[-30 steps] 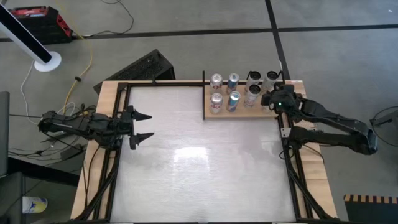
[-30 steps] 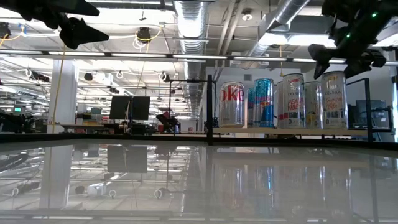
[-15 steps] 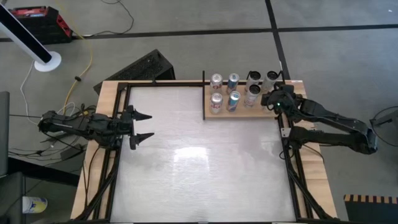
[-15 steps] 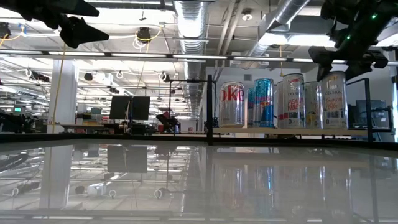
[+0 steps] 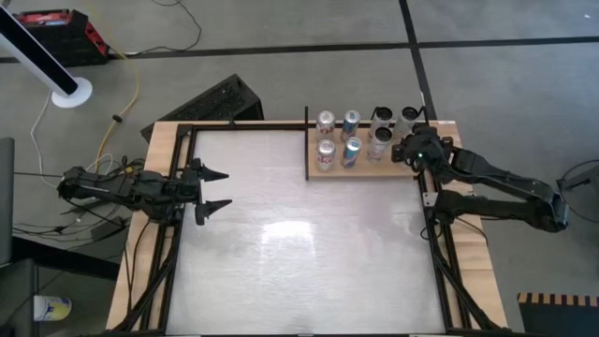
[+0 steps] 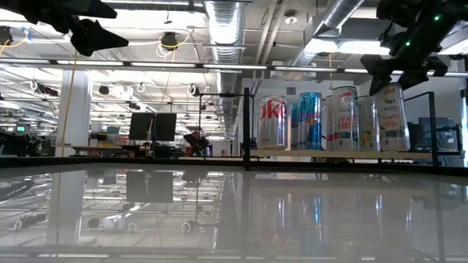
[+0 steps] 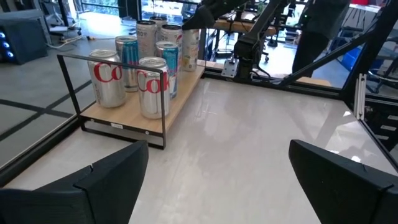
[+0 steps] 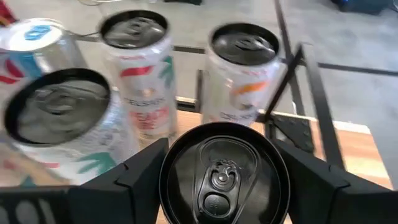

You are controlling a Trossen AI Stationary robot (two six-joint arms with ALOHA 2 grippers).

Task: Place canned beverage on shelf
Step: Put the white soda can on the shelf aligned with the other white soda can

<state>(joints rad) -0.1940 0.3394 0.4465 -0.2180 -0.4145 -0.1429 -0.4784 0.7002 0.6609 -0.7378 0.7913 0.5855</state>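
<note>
Right hand (image 8: 224,180) straddles a black-topped can (image 8: 224,171) standing on the shelf (image 5: 374,168) at the desk's (image 5: 299,243) far right corner, grip unclear; left hand (image 5: 213,190) hovers wide open, empty, at left edge.

Fig.: Open-plan robotics lab / industrial workspace.
Exposed ceiling ducts (image 6: 223,18) w/ strip lights overhead; desks w/ monitors (image 6: 153,125) in bkgd; bare concrete floor (image 5: 281,70) under a framed test table (image 5: 299,234) w/ cabling.
</note>
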